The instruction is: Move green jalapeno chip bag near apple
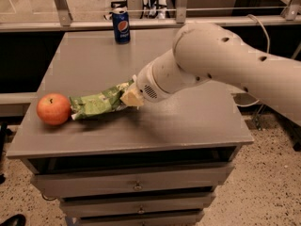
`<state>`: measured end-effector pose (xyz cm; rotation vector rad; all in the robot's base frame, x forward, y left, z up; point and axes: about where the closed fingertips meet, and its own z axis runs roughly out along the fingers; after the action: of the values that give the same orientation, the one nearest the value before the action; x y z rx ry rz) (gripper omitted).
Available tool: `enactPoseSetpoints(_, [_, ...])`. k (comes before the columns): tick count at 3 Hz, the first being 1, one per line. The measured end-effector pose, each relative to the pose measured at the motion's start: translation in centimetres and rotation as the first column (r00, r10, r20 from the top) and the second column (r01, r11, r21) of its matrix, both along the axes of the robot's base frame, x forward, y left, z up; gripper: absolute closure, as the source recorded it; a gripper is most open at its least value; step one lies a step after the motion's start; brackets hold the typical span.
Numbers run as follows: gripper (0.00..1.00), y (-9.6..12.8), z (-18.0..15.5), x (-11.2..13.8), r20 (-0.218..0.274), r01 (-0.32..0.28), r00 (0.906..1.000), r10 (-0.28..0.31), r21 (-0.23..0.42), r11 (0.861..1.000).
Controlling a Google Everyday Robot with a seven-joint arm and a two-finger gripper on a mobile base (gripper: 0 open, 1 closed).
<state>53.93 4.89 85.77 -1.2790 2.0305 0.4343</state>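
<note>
At the near-left part of the grey table (188,126), toward 8 o'clock from its middle, the apple (53,109) sits upright with its stem on top. The green jalapeno chip bag (96,103) lies stretched out from it toward 3 o'clock. The bag's left end meets the apple's side, though whether it touches or stops just short is not clear. The gripper (131,97) is opening at the bag's right end, which looks slightly raised off the surface while the rest trails flat. This suits a light, limp foil bag, which can be dragged by one edge instead of lifted whole. The white arm (216,60) reaches in low from 2 o'clock and hides the wrist and much of the table's right half. A blue Pepsi can (121,26) stands at 12 o'clock by the far edge, well apart from the fruit and bag and out of the arm's way. Below the tabletop is a stack of drawers (136,186). Judged from the layout, the bag already lies near the apple. What likely remains is to finish letting go and draw back toward 3 o'clock without nudging the apple, which could roll toward the left edge.
</note>
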Motion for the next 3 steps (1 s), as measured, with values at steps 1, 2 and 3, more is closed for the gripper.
enactPoseSetpoints(1, [0.36, 0.0, -0.8, 0.1, -0.031, -0.005, 0.9995, 0.005, -0.002, 1.0])
enactPoseSetpoints(2, [0.13, -0.3, -1.1, 0.4, -0.046, -0.007, 0.9989, 0.007, -0.01, 1.0])
enactPoseSetpoints(3, [0.0, -1.4, -1.2, 1.3, -0.052, -0.01, 0.9986, 0.008, -0.027, 1.0])
